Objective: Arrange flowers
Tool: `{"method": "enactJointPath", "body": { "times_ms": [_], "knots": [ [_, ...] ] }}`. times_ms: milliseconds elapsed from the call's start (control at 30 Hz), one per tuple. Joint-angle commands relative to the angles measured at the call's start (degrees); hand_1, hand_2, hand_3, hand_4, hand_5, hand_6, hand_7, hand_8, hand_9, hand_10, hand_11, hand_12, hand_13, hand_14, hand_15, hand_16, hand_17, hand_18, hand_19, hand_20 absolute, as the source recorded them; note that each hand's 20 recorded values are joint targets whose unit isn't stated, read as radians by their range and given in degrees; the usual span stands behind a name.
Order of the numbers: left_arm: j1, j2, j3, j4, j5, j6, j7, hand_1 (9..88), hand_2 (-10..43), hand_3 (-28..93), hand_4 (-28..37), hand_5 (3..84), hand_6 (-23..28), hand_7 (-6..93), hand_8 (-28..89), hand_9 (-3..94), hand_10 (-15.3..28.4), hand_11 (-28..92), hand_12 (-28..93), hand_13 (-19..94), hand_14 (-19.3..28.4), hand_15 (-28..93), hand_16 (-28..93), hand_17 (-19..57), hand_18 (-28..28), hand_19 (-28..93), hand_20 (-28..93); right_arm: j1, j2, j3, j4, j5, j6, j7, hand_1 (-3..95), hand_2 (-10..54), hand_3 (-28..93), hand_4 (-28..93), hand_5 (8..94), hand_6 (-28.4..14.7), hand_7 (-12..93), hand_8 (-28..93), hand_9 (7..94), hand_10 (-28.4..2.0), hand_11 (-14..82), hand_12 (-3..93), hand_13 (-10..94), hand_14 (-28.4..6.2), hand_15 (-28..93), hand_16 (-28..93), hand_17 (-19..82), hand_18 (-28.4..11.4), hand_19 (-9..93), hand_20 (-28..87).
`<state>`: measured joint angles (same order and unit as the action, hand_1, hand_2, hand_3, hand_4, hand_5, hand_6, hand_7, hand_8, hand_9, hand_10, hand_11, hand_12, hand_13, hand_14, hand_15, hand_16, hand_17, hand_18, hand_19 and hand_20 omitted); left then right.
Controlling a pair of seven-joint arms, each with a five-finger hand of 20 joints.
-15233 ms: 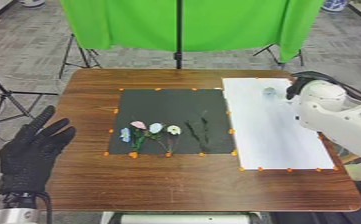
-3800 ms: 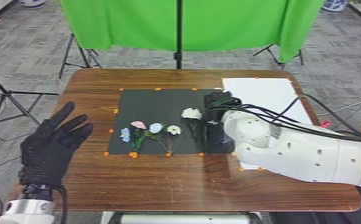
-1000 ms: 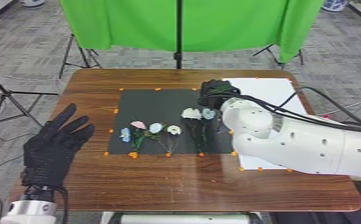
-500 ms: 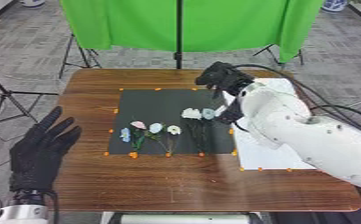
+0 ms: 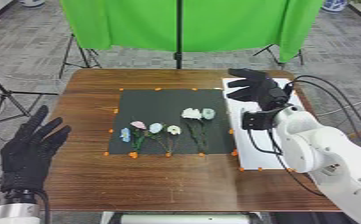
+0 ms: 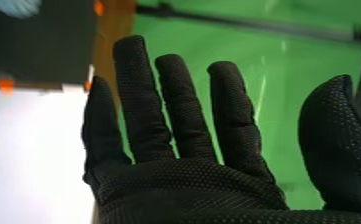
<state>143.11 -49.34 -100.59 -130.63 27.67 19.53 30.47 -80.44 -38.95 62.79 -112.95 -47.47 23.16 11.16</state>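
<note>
Head view: I have six artificial flowers lying on the black mat (image 5: 159, 102) on the table (image 5: 176, 185). In the mat's left half, toward the near edge, are the blue flower (image 5: 125, 134), the pink flower (image 5: 138, 124), the pale blue flower (image 5: 156, 128) and the small white flower (image 5: 174, 130), stems toward me. Right of these, the large white flower (image 5: 191, 114) and the pale blue-green flower (image 5: 208, 114) lie side by side, heads slightly farther out.

Right robot hand (image 5: 263, 91): over the far part of the white sheet (image 5: 253, 156), well apart from the flowers. In the wrist view I read the right robot hand (image 6: 190, 187) as wide, fingers straight, thumb well away from them.

Left robot hand (image 5: 25, 157): at the table's left edge, wide, fingers straight and spread. Green cloth (image 5: 203, 27) hangs beyond the table.
</note>
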Motion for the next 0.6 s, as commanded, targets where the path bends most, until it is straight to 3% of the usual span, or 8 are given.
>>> {"method": "enactJointPath", "body": {
  "times_ms": [33, 100, 300, 367, 500, 600],
  "knots": [
    [0.1, 0.57, -1.39, 0.51, 2.76, 0.36, -1.03, 17.6, 6.0, 75, -28.3, 28.1, 2.0, 9.3, -8, 26.2, 15.3, 19, 13, 19, 24.6, 48, -6, -11.0, 22.1, 49, 24, -11.1, 3.5, 16.9, -0.3, 4.8, -1.4, -4.9, 13.5, 9.5, 84, -28, 42.7, 0.4, 15, -12, 45.8, -16.5, 12.9, 13.1, 39, -20.2, 39, 10, 3, -26.9, 51, 13],
    [-0.1, 0.52, -1.81, 0.62, 2.30, -0.79, -1.29, 17.4, 5.9, 76, -28.3, 27.8, 1.9, 9.7, -8, 26.5, 15.5, 19, 13, 20, 24.8, 49, -6, -10.2, 22.8, 52, 26, -13.8, 4.0, 18.9, 0.0, 7.0, -2.9, -6.9, 13.3, 9.6, 84, -28, 42.0, 0.6, 15, -12, 45.3, -15.9, 12.4, 13.1, 39, -20.3, 38, 10, 3, -27.0, 51, 13],
    [-1.1, -0.10, -1.60, 1.45, 1.97, -1.57, -2.74, 17.5, 5.9, 76, -28.3, 32.4, 5.6, 11.5, -8, 30.2, 17.6, 25, 13, 22, 25.8, 52, -7, -9.3, 23.4, 53, 26, -18.2, 2.8, 23.7, 0.4, 9.6, -6.8, -6.7, 13.3, 9.7, 84, -28, 42.8, 0.8, 16, -13, 48.6, -16.8, 17.2, 14.6, 42, -19.6, 46, 12, 4, -26.6, 53, 16],
    [-1.7, 0.03, -1.05, 1.76, 1.36, -1.63, -2.38, 17.7, 5.9, 76, -28.3, 33.2, 6.2, 11.4, -8, 30.5, 17.8, 25, 13, 23, 26.1, 54, -7, -9.3, 23.5, 54, 27, -19.9, 2.8, 24.9, 0.6, 11.5, -7.7, -7.8, 13.3, 9.8, 83, -28, 43.0, 0.9, 16, -13, 48.9, -16.8, 17.3, 14.5, 43, -19.5, 47, 12, 5, -27.1, 55, 18],
    [-1.2, -0.28, -0.81, 1.60, 1.08, -1.71, -2.03, 18.0, 5.9, 76, -28.3, 33.6, 6.4, 11.0, -8, 30.8, 18.0, 25, 12, 23, 26.2, 54, -8, -8.3, 23.8, 55, 27, -21.3, 2.6, 25.8, 1.0, 12.3, -8.2, -7.8, 13.4, 10.0, 83, -28, 43.5, 0.9, 16, -13, 49.1, -16.9, 17.0, 14.2, 43, -19.5, 48, 12, 5, -27.1, 55, 18],
    [-2.0, 0.14, -0.10, 1.86, 0.39, -0.90, -1.02, 18.2, 5.8, 76, -28.3, 33.5, 6.4, 10.9, -8, 30.8, 18.0, 25, 12, 23, 26.3, 55, -8, -7.4, 24.0, 56, 28, -22.1, 2.5, 26.6, 1.1, 14.5, -8.8, -8.1, 13.3, 10.0, 83, -28, 43.5, 1.0, 16, -13, 49.1, -16.7, 16.6, 13.9, 43, -19.6, 48, 11, 5, -27.1, 55, 19]
  ]
}}
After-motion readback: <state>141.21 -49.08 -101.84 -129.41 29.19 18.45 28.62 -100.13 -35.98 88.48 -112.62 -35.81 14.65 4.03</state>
